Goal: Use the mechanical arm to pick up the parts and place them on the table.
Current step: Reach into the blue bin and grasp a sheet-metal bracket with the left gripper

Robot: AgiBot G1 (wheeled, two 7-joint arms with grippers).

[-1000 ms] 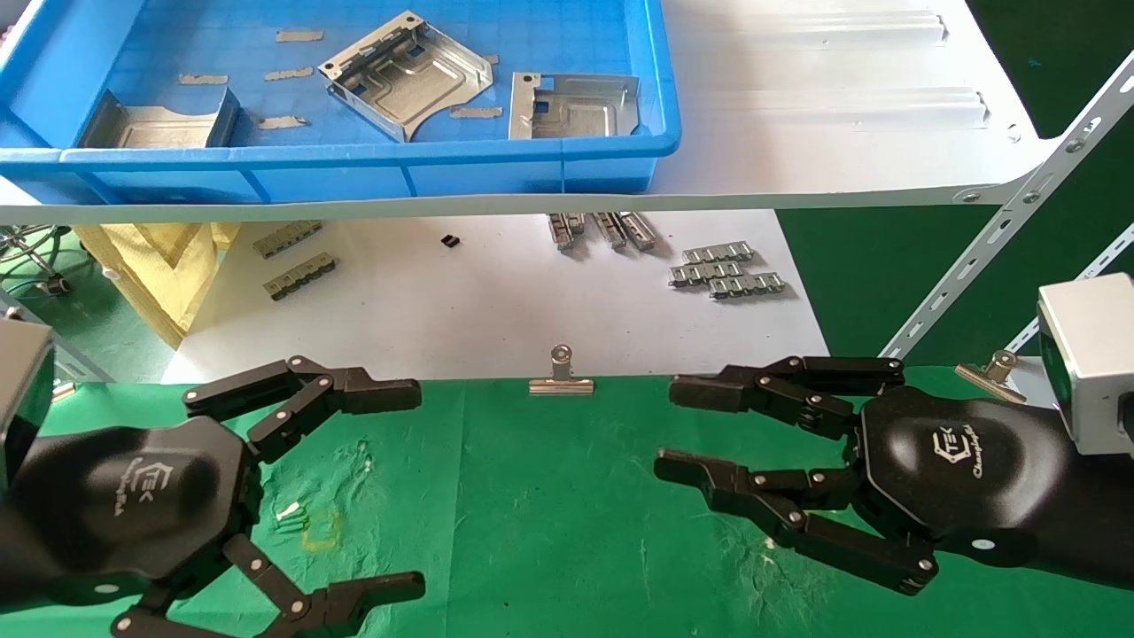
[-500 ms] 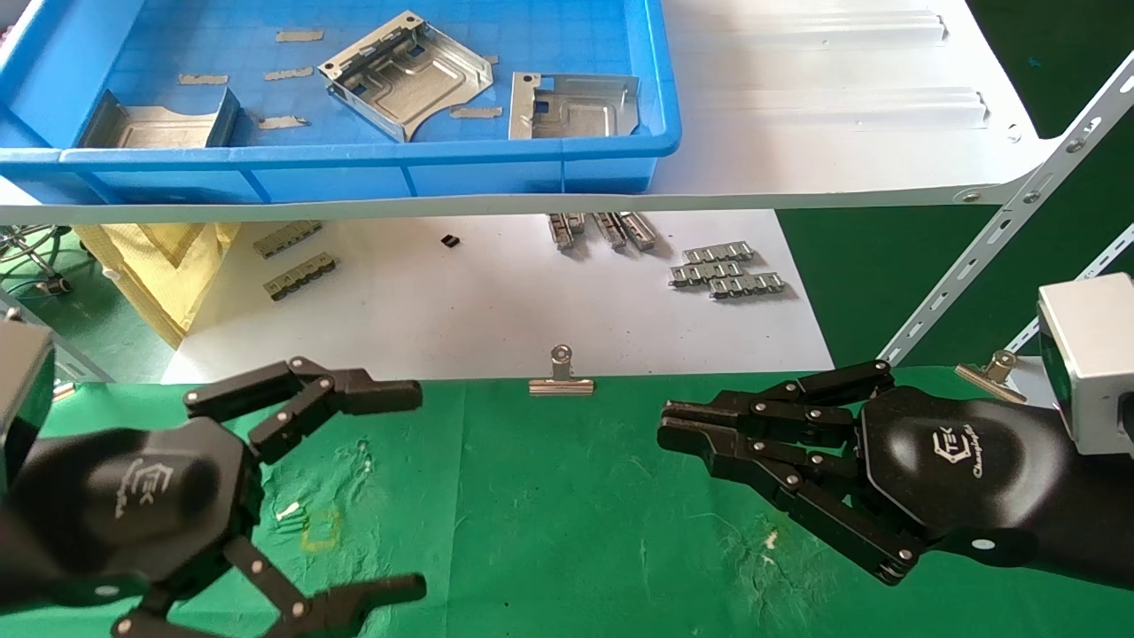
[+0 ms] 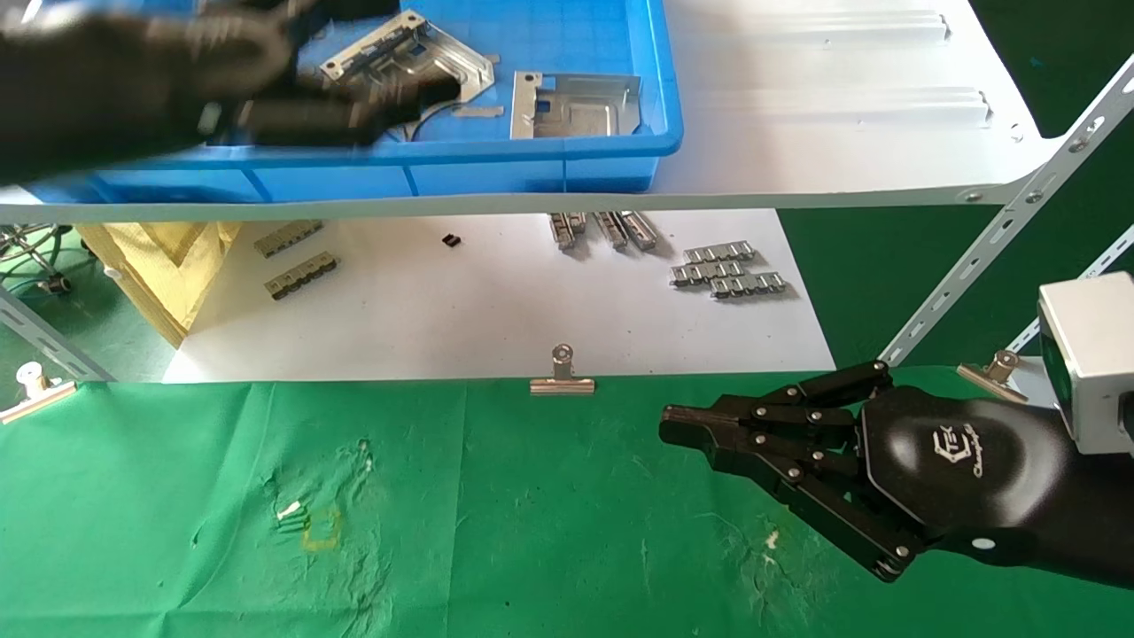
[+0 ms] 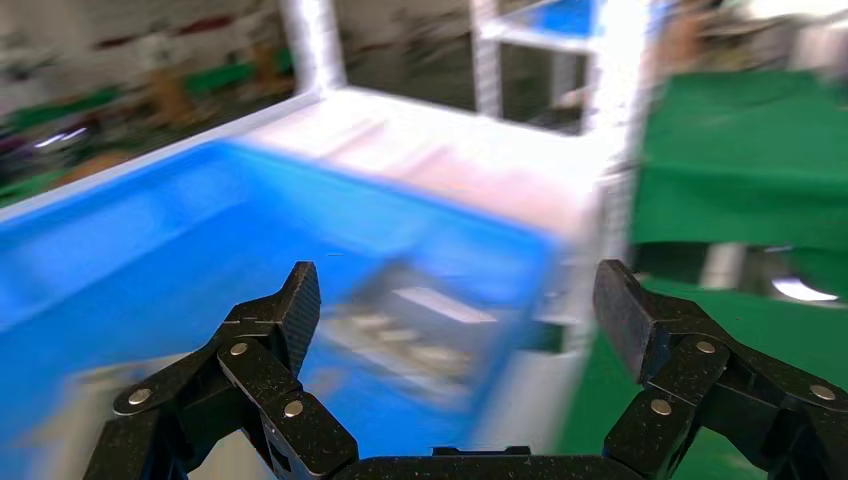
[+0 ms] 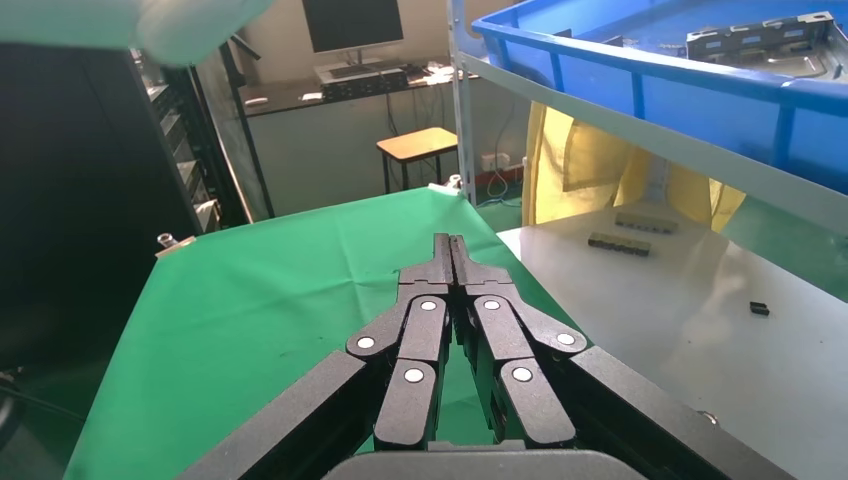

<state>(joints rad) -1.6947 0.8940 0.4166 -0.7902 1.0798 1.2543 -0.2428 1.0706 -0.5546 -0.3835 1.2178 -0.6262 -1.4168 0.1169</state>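
Observation:
My left gripper (image 3: 390, 53) is raised over the blue bin (image 3: 532, 164), blurred, with its fingers spread and nothing in them. It hovers above the middle silver part (image 3: 443, 55) and partly covers it. In the left wrist view the open gripper (image 4: 460, 300) frames a second, blurred part (image 4: 410, 330) at the bin's right end. The left end of the bin is hidden by my arm. My right gripper (image 3: 678, 425) is shut and empty, well above the right side of the green table (image 3: 496, 532); the right wrist view shows its fingers (image 5: 450, 245) pressed together.
The bin stands on a white ribbed shelf panel (image 3: 842, 115). Below lies a white sheet (image 3: 496, 301) with small ridged clip strips (image 3: 726, 270). A binder clip (image 3: 562, 377) holds the cloth's far edge. Slanted shelf braces (image 3: 1001, 230) stand at the right.
My left arm has risen fast from the green cloth to above the bin, fingers still open. The right gripper shut a moment earlier and has stayed where it was.

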